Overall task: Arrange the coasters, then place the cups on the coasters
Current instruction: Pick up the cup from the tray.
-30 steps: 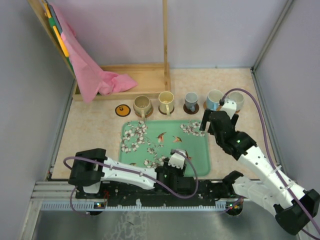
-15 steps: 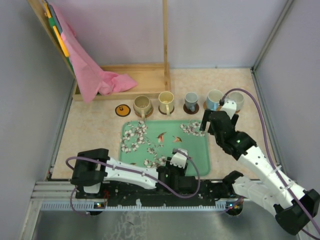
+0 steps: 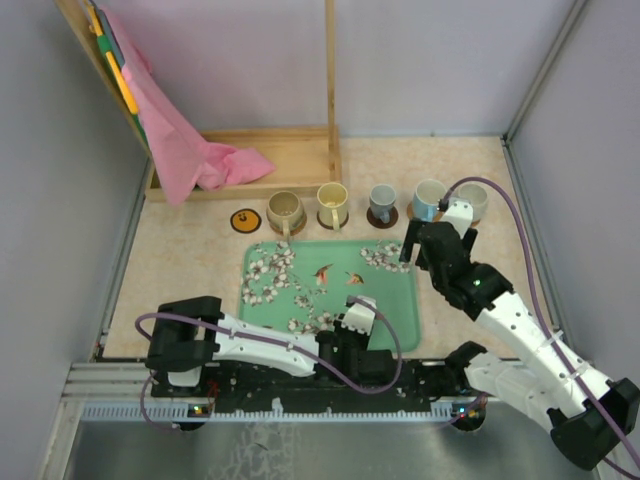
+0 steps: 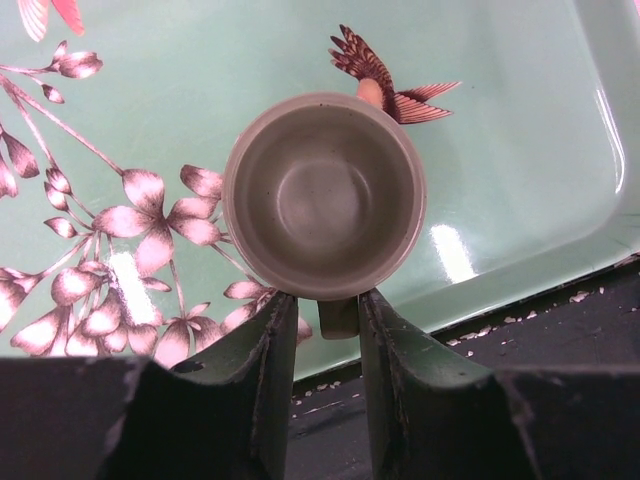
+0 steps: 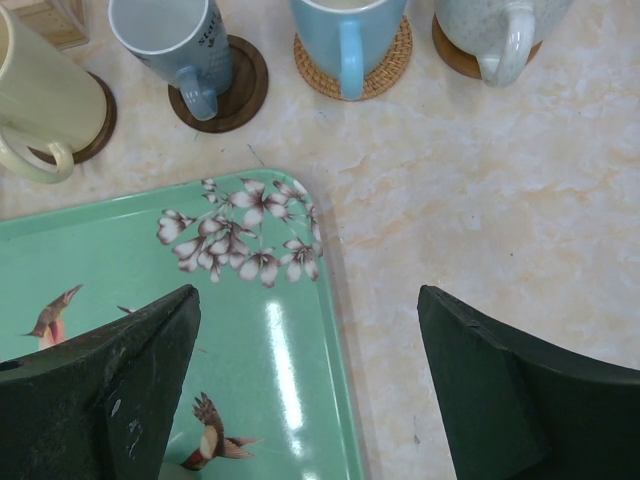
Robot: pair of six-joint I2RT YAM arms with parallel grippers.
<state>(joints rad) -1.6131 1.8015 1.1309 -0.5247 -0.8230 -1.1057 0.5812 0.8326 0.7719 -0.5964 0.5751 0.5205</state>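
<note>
Left wrist view: left end effector [image 4: 328,302] lies low at the green tray's [image 4: 500,120] near edge, its fingers straddling the handle of the small cup [image 4: 322,195], which stands on the tray; I cannot tell whether they clench it. Right end effector [image 5: 308,295] hovers released over the tray's far right corner.

Pale grey panel walls [image 3: 430,60] enclose a beige marbled tabletop [image 3: 190,270], with a wooden frame [image 3: 330,90] standing at the back, a pink cloth [image 3: 178,140] draped over it, and a slotted metal rail [image 3: 100,385] along the near edge, all evenly lit.
</note>
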